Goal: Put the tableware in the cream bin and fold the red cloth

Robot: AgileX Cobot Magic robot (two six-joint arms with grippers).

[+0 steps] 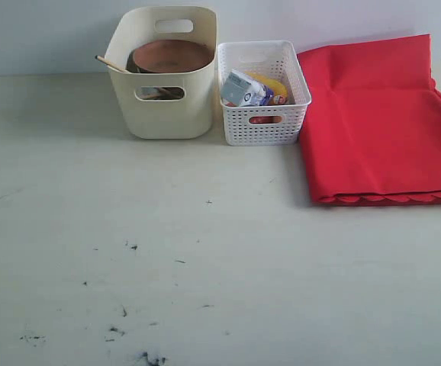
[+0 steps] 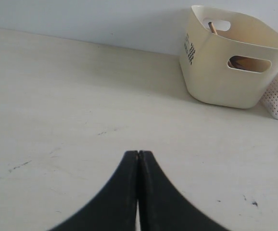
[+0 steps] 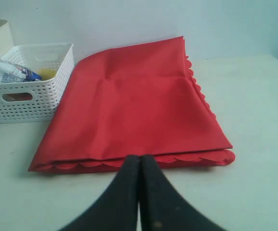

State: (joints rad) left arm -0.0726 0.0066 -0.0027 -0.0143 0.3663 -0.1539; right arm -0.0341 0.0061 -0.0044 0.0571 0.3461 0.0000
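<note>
Exterior view: tall cream-coloured plastic bin (image 1: 163, 114) holds the round brown wooden plate (image 1: 171, 55), a wooden handle (image 1: 107, 62) jutting over its rim; bright red scalloped cloth (image 1: 381, 122) lies doubled and flat, beyond the white lattice plastic basket (image 1: 262, 126) that stands just beside the bin. Left wrist view: left gripper (image 2: 138, 155), black fingers clenched on nothing, well apart from the bin. Right wrist view: right gripper (image 3: 140, 159), likewise clenched and empty, near the cloth's scalloped edge; both jobs look done, so best keep clear, at most squaring the layers without dragging the fold.

We're seeing the cream bin (image 1: 167, 114) sitting on the bench (image 1: 205, 252) holding the brown plate (image 1: 171, 55), the white basket (image 1: 262, 131) just beside it, the red cloth (image 1: 381, 122) lying folded alongside.
</note>
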